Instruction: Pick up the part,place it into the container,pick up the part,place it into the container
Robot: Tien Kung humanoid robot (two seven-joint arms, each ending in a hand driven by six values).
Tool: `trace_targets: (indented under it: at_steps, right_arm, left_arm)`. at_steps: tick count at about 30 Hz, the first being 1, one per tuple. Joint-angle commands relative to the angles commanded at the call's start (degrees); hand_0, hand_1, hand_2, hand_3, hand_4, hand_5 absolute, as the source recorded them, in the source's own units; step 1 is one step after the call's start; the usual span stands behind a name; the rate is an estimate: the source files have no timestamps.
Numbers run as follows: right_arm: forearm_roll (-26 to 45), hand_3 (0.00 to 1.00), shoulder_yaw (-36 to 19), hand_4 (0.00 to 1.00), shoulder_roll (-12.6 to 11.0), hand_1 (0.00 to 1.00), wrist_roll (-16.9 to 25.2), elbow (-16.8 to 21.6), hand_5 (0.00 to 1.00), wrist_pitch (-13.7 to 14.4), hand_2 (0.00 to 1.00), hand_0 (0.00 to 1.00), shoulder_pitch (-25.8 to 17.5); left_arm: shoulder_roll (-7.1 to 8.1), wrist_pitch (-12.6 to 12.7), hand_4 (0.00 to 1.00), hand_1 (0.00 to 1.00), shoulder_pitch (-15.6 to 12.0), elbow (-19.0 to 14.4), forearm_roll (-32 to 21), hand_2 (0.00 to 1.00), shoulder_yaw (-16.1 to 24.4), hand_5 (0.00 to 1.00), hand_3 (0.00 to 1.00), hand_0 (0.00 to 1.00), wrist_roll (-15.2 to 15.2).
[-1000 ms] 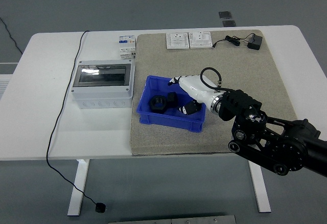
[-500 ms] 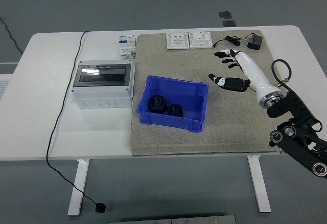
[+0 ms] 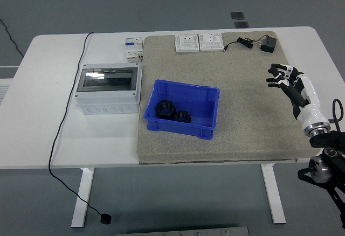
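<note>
A blue container (image 3: 207,97) stands on the grey mat, left of its middle. Two black parts lie inside it, a larger one (image 3: 164,108) at the left and a smaller one (image 3: 182,116) beside it. My right hand (image 3: 282,76) is white with black fingertips. It hovers over the mat's right edge, far from the container, with fingers spread and holding nothing. The left arm does not show.
A grey mat (image 3: 248,123) covers the table's right half. A grey electrical box (image 3: 108,89) with a clear lid stands left of the container. Two white switch plates (image 3: 199,42), a black adapter (image 3: 268,44) with cable and a small breaker (image 3: 134,48) lie at the back.
My right hand has let go of a part inside the container, then pulled back to the right, out over the mat's right edge. Two parts now lie in the container.
</note>
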State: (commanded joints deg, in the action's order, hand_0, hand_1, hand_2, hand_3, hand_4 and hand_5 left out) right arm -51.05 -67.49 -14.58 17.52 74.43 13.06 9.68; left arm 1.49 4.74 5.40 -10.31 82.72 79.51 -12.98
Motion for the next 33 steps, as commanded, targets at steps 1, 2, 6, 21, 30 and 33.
trace_targets:
  at_steps: [1,2,6,21,30,33]
  right_arm:
    - [2.2,0.639,-0.09,0.838,0.07,0.566,0.02,0.03,0.571,0.05,0.637,0.585,0.0]
    - [3.84,0.639,-0.12,0.838,0.18,0.566,-0.02,0.05,0.571,0.1,0.637,0.585,0.04]
    - [9.28,0.639,0.2,0.838,0.87,0.566,-0.37,0.16,0.571,0.44,0.637,0.585,0.47]
    - [14.51,0.643,0.52,0.811,0.98,0.564,-0.39,0.91,0.563,1.01,0.638,0.586,1.05]
    - [15.5,0.643,0.5,0.804,0.65,0.563,-0.27,1.33,0.555,0.86,0.638,0.587,1.01]
    - [15.64,0.643,0.47,0.793,0.56,0.558,-0.28,1.32,0.545,0.83,0.639,0.585,0.95]
  left_arm:
    - [0.04,0.04,0.557,0.59,0.01,0.0,0.06,0.706,0.01,0.472,0.545,0.719,0.05]
    - [0.08,0.09,0.557,0.59,0.0,0.0,0.08,0.706,0.03,0.472,0.545,0.719,0.08]
    - [0.16,0.17,0.557,0.59,-0.04,0.0,0.29,0.706,0.29,0.472,0.545,0.719,0.1]
    - [0.06,0.26,0.555,0.585,-0.12,0.0,0.64,0.7,1.03,0.466,0.546,0.718,0.07]
    - [-0.01,0.22,0.555,0.587,-0.06,0.0,0.56,0.699,0.98,0.467,0.545,0.718,0.15]
    - [-0.01,0.23,0.553,0.587,-0.03,0.0,0.46,0.696,0.91,0.464,0.545,0.718,0.25]
